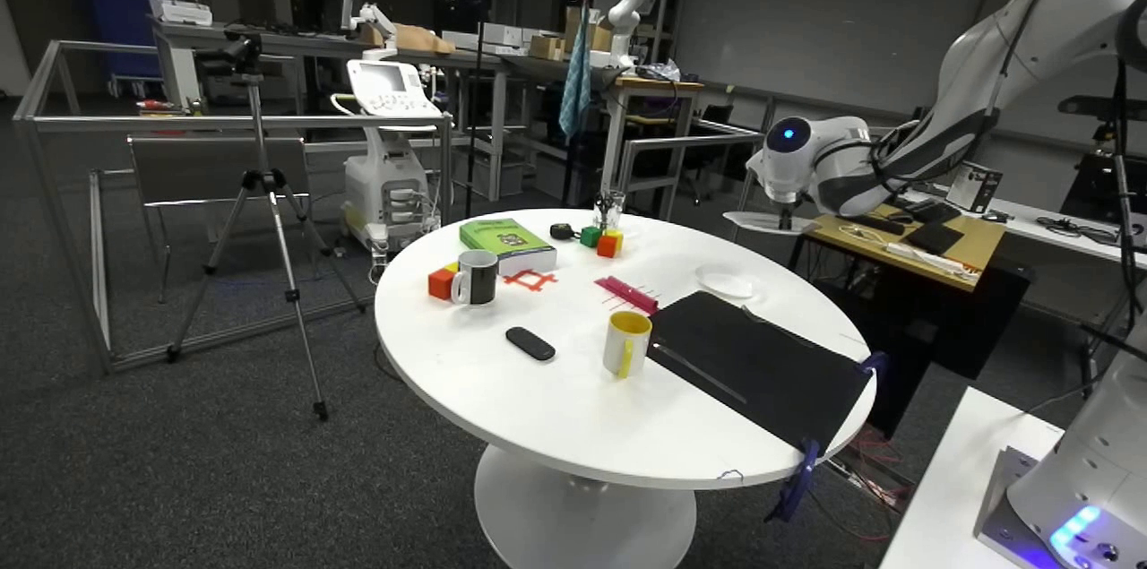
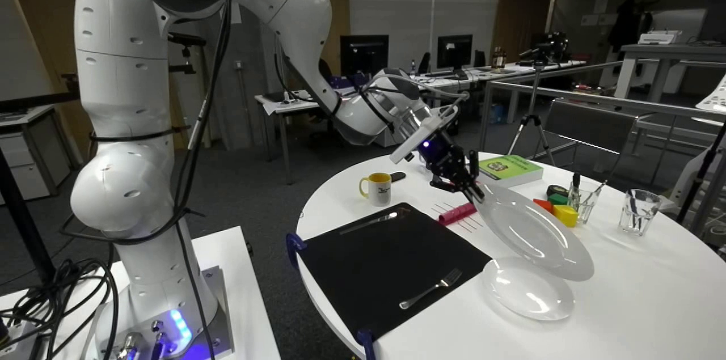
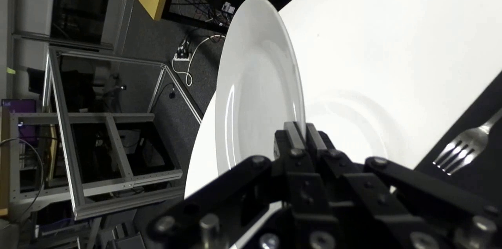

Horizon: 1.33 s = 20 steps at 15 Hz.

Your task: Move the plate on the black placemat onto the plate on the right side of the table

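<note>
Black and flat, the placemat (image 2: 380, 263) lies on the round white table (image 1: 556, 399), with a fork (image 2: 429, 291) along one edge and a knife (image 2: 368, 223) along the opposite one. Just beside its fork edge, on the bare tabletop, sits the lower plate (image 2: 528, 292). Beyond that same edge the raised plate (image 2: 533, 229) hangs tilted in the air, apart from the lower plate. The gripper (image 3: 301, 128) has it by the rim — fingers drawn together, one on each face, with only the rim's thickness between them.

Outside the placemat's knife edge, near a corner, stands a yellow-lined mug (image 2: 379, 193). A magenta piece (image 2: 457, 214) is just beside the edge farthest from the arm's base (image 2: 170, 297). Blue clamps (image 1: 800, 472) sit at the two corners nearest that base. Well apart from the placemat lie a dark oblong object (image 1: 530, 343), past its knife side, and a thick green book (image 1: 508, 237), beyond the magenta piece.
</note>
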### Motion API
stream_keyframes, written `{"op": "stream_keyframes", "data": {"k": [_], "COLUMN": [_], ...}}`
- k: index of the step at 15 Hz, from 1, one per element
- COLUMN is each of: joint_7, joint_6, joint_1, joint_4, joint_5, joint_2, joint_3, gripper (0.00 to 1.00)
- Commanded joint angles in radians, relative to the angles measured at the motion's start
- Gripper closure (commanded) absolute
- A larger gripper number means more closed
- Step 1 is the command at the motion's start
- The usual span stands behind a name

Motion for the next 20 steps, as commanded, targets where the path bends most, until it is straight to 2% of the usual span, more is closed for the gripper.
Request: {"op": "stream_keyframes", "data": {"k": [1,7,9,16,17,20], "joint_7": [-0.011,-0.022,-0.003,-0.001,-0.001,0.035], "joint_6": [0.002,-0.016,-0.002,-0.002,-0.002,0.001], "joint_1": [-0.034,-0.065,-0.062,-0.060,-0.060,-0.046], "joint_4": [0.099,0.154,0.117,0.113,0.113,0.138], "joint_5": [-0.012,0.047,0.034,0.035,0.035,0.006], "joint_2": [0.046,0.094,0.099,0.121,0.121,0.165], "joint_3": [-0.033,-0.055,-0.055,-0.052,-0.052,-0.051], "gripper": [0.99,0.99,0.95,0.95,0.99,0.99]}}
